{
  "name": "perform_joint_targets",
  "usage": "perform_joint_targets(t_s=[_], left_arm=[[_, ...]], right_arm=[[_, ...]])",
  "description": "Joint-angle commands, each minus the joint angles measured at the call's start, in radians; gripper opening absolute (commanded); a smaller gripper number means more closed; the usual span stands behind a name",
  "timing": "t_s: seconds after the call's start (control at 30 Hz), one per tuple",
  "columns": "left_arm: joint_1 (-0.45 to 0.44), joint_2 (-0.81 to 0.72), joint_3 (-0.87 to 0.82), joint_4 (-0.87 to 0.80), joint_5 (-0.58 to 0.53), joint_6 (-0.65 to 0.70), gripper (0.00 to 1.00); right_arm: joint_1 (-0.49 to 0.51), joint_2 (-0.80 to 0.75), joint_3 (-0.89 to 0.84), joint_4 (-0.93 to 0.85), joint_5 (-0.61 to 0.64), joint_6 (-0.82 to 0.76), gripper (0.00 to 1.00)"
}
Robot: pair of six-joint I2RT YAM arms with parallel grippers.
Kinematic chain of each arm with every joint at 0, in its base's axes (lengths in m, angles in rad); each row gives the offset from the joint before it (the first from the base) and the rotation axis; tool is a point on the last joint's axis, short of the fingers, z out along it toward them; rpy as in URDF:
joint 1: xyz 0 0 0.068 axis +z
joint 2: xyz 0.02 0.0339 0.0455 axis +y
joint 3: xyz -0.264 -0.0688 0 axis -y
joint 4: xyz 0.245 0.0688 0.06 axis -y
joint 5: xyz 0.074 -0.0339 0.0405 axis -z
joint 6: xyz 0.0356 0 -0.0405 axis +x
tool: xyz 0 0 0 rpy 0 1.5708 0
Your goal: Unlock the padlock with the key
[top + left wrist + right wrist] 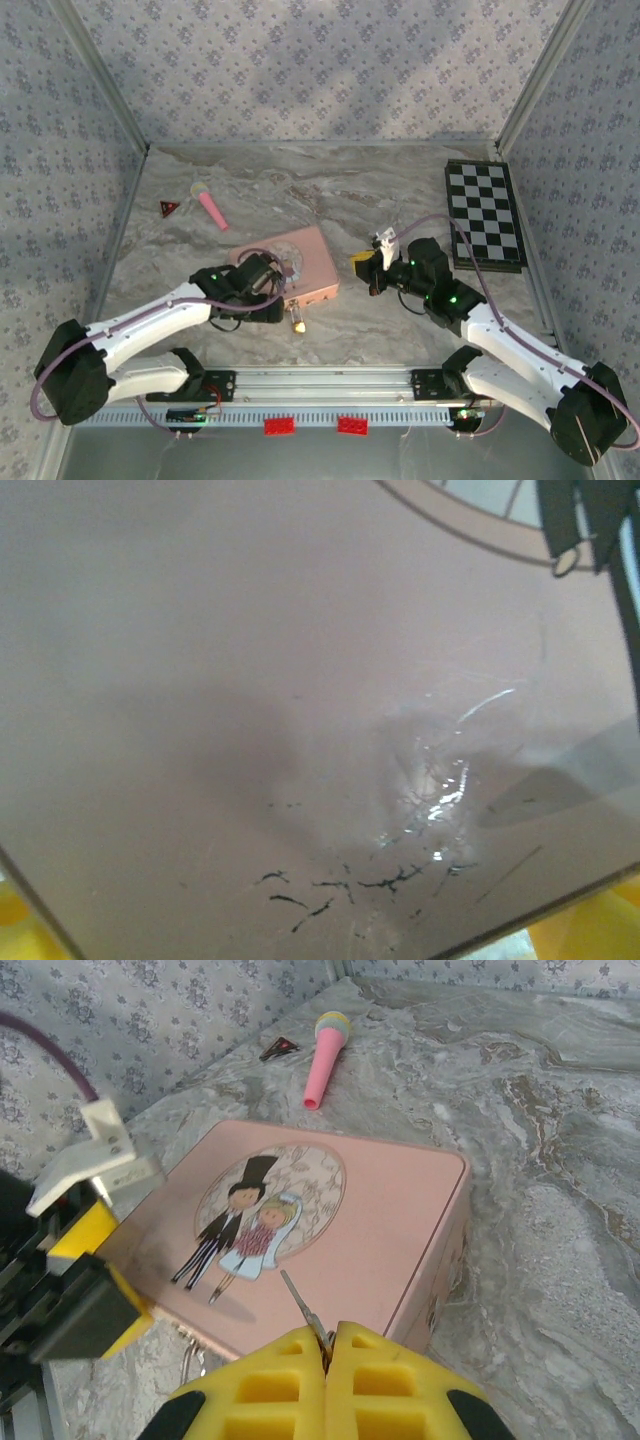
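The padlock (297,322), a tiny brass-gold body with a thin shackle, lies on the marbled grey table (380,330) just off the near edge of the pink tin (300,262), a smooth rounded rectangle printed with a cartoon couple. The right gripper (328,1345) has its ribbed yellow pads clenched on the slim metal key (300,1310), right of the tin. The left gripper (270,287) straddles the tin's scratched lid with fingers spread wide; whether they press it cannot be told.

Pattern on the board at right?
The board: black-and-white checks, clearest in the top external view.
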Motion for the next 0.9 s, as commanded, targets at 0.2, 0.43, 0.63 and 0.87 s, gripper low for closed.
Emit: perform_joint_targets(t_s=[0.2,0.43,0.63,0.87], left_arm=[[0.162,0.149,0.115,0.114,-0.018,0.338,0.87],[0.208,0.302,0.236,0.224,-0.048,0.438,0.85],[0.25,0.448,0.403,0.237,-0.081,0.536,0.86],[0.385,0.479,0.462,0.267,-0.034,0.524,0.88]], right_arm=[[0.016,0.02,-0.012,0.047,0.05,0.047,0.0],[0.034,0.047,-0.022,0.074,0.079,0.054,0.0],[0.039,0.051,-0.012,0.061,0.144,0.081,0.0],[0.031,0.032,-0.049,0.078,0.223,0.131,0.0]])
